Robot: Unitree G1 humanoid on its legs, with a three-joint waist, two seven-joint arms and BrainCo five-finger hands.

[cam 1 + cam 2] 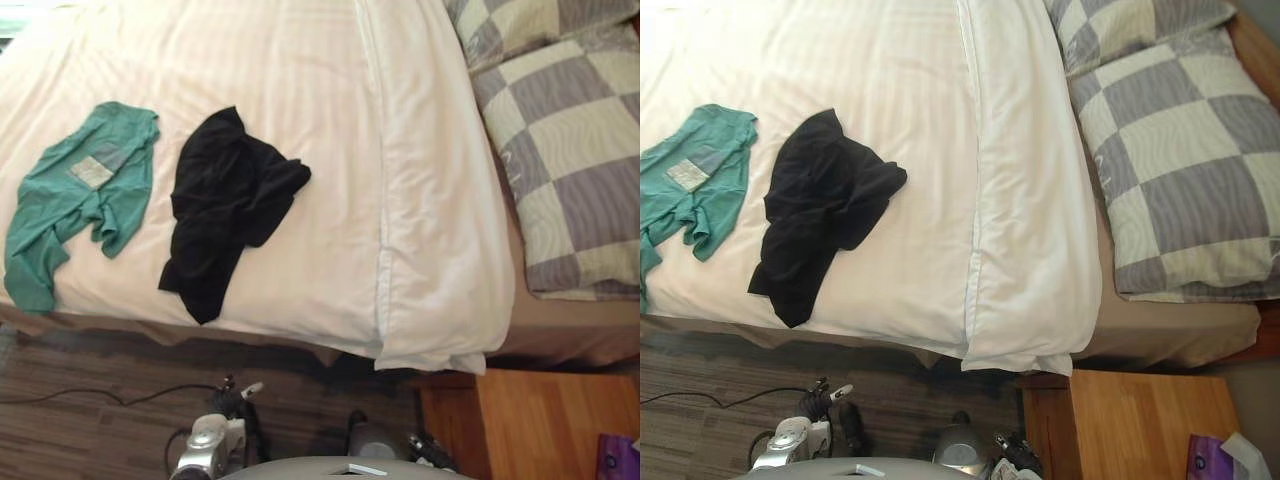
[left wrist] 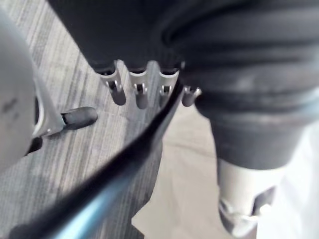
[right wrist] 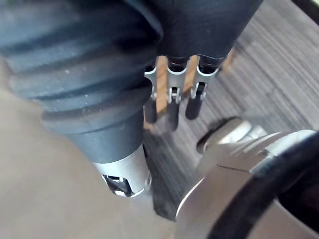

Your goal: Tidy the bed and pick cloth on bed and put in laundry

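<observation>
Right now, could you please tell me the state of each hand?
Left hand: open, fingers straight, holding nothing.
Right hand: open, holding nothing.

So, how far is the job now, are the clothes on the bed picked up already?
Nothing looks done yet: the green shirt and the black garment both lie crumpled on the white duvet. Nothing is in hand either; the left hand and the right hand hang open above the floor, holding nothing. Left to do: pick up both clothes, carry them to the laundry, and straighten the bed.
</observation>
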